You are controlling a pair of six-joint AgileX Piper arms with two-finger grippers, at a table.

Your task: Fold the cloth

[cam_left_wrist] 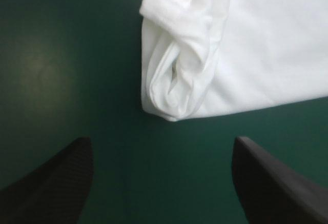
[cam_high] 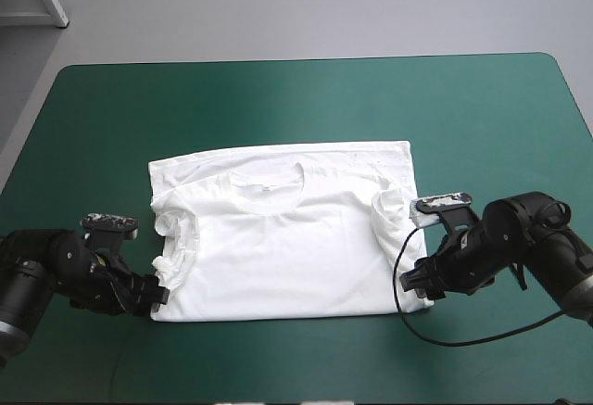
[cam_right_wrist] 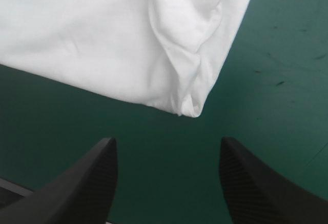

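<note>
White T-shirt point(cam_high: 287, 238) flat on the teal-green tabletop point(cam_high: 278, 99) with both claws open at its near corners.

The T-shirt lies spread in the middle of the tabletop, collar toward the far edge and both sleeves turned inward. The left claw point(cam_left_wrist: 161, 142) hovers above the near-left corner with its black fingers wide apart and nothing between them. The rolled, rumpled corner of cloth lies just ahead of it. The right claw point(cam_right_wrist: 167, 141) is at the near-right corner, likewise spread and empty, and the creased corner lies just ahead of its gap.
</note>
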